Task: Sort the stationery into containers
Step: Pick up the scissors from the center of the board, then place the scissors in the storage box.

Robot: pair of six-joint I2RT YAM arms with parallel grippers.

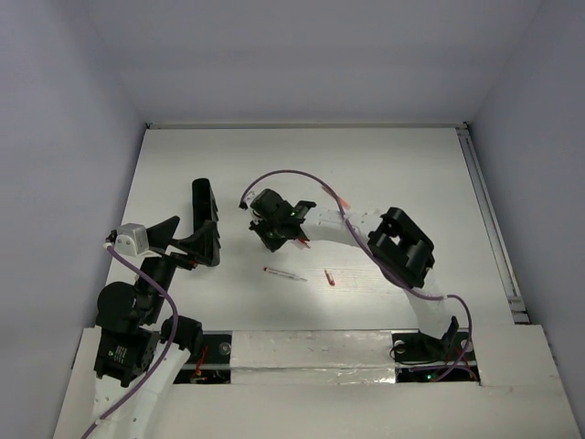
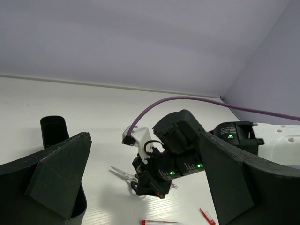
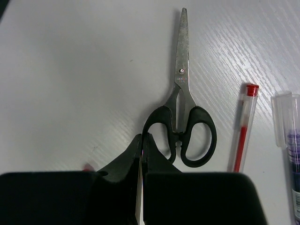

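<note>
My right claw [image 3: 141,138] is pressed together, its tips touching one handle loop of the scissors [image 3: 182,79], which lie flat on the table [image 3: 70,70] beside a red pen [image 3: 243,129]. Whether I truly grip them is unclear. I judge this the pickup step. Next I should lift them toward the black box [image 1: 201,197] at the left, by my wide-apart left claw [image 2: 143,154]. The stamp at the scissors' pivot is unreadable.

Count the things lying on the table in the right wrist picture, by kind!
Scissors: 1
Pens: 2, a red pen and a clear-capped pen
Red bit, mostly hidden: 1
Total: 4
</note>
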